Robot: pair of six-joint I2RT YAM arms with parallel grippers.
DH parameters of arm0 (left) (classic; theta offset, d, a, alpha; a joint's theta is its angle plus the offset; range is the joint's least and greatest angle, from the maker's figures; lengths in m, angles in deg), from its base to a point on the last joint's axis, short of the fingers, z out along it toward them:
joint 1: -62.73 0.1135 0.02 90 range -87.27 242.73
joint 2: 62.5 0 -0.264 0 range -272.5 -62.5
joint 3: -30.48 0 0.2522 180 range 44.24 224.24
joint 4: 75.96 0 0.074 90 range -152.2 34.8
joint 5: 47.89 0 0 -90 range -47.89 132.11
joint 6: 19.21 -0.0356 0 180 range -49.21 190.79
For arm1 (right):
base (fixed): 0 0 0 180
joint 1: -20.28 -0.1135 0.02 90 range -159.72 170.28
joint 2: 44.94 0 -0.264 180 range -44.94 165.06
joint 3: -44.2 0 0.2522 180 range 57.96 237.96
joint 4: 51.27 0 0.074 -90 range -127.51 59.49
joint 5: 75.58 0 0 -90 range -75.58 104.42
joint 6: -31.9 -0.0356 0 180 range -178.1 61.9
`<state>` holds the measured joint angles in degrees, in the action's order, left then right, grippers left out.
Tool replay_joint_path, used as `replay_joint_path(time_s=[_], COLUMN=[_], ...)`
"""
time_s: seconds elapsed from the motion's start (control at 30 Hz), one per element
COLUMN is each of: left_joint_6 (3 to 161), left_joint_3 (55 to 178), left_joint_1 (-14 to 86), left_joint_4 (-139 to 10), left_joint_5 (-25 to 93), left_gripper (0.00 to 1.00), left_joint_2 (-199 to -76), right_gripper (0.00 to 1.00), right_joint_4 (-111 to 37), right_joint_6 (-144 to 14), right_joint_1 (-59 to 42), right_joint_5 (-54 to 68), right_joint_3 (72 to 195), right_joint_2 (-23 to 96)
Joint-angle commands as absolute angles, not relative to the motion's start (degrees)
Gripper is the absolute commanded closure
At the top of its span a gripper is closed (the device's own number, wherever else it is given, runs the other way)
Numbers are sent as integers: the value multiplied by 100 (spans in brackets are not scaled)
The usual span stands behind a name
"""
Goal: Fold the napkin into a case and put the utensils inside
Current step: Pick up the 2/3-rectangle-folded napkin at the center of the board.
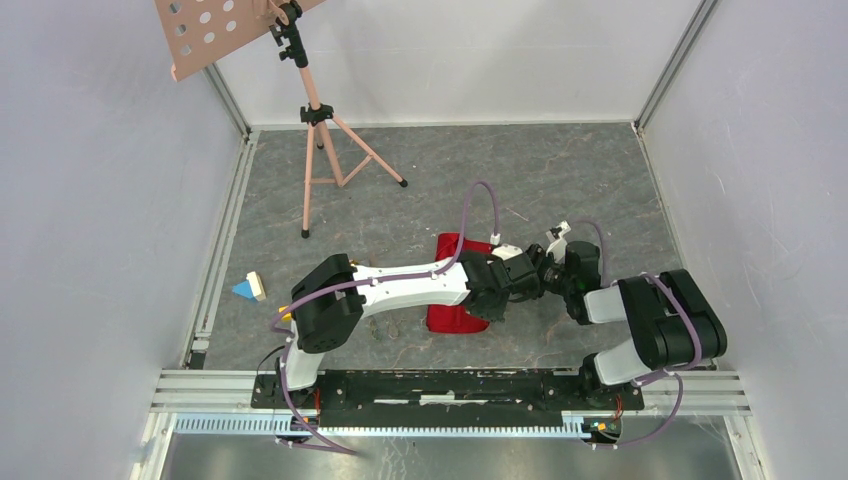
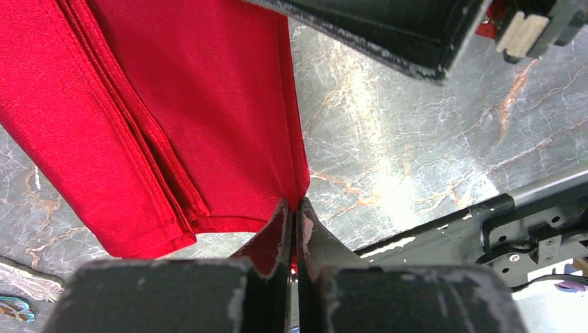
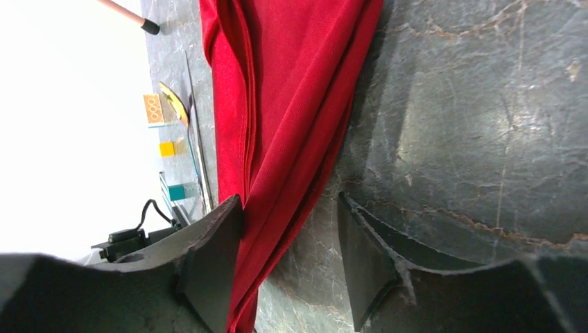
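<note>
Grey marbled counter (image 1: pixel 560 180) | folded red napkin (image 1: pixel 452 318) lies at centre | left fingers (image 2: pixel 284 234) pinched tight on its corner | right fingers (image 3: pixel 222 236) spread apart, napkin edge lying between them

Crowded at the middle of the bench (image 1: pixel 560 170), left arm (image 1: pixel 400 285) and right arm (image 1: pixel 650 320) meeting over the folded napkin (image 1: pixel 455 318). Open across far right and far centre. Blocked far left by a tripod stand (image 1: pixel 318 150), near left by toy blocks (image 1: pixel 250 289).
</note>
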<state>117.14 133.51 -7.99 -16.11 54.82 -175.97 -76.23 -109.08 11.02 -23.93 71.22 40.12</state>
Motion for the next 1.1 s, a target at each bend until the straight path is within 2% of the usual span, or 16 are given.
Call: replay_joint_path(time_s=[0.0, 0.1, 0.4, 0.5, 0.53, 0.6, 0.63, 0.67, 0.73, 0.8, 0.97, 1.03, 1.07], left_joint_6=[11528, 11527, 11527, 11507, 11493, 11483, 11472, 11452, 11472, 11502, 11628, 11620, 11625], left_joint_3=[13342, 13358, 13301, 13309, 13317, 13328, 13304, 13264, 13105, 12921, 12220, 11938, 11795], left_joint_1=[-777, -779, -781, -774, -772, -743, -716, -676, -518, -303, 544, 1003, 1271], left_joint_4=[-1821, -1841, -1937, -1975, -1977, -1985, -2039, -2091, -2221, -2388, -2944, -3147, -3238], left_joint_5=[5320, 5238, 5170, 5098, 5058, 4957, 4854, 4722, 4410, 4010, 3201, 2899, 2731], left_gripper=[98, 98, 98, 98, 98, 91, 85, 80, 61, 51, 45, 45, 50], left_joint_2=[-17326, -17344, -17335, -17334, -17336, -17325, -17284, -17232, -17048, -16802, -16077, -15949, -15921], right_gripper=[44, 51, 61, 73, 80, 96, 99, 100, 99, 100, 99, 99, 100], right_joint_4=[-7952, -8036, -8386, -8617, -8703, -8863, -8900, -8900, -8864, -8771, -8132, -7715, -7489], right_joint_6=[-10919, -10879, -11020, -11057, -11065, -11057, -10989, -10924, -10761, -10627, -10141, -9857, -9707], right_joint_1=[1091, 1087, 1092, 1093, 1087, 1093, 1087, 1085, 1096, 1100, 1100, 1097, 1096], right_joint_5=[-2105, -1969, -2030, -2093, -2113, -2167, -2208, -2259, -2348, -2453, -2425, -2365, -2355], right_joint_3=[7126, 7219, 7369, 7372, 7361, 7340, 7364, 7393, 7459, 7577, 7927, 8100, 8179], right_joint_2=[4223, 4338, 4584, 4659, 4673, 4727, 4756, 4793, 4861, 4937, 4958, 4917, 4902])
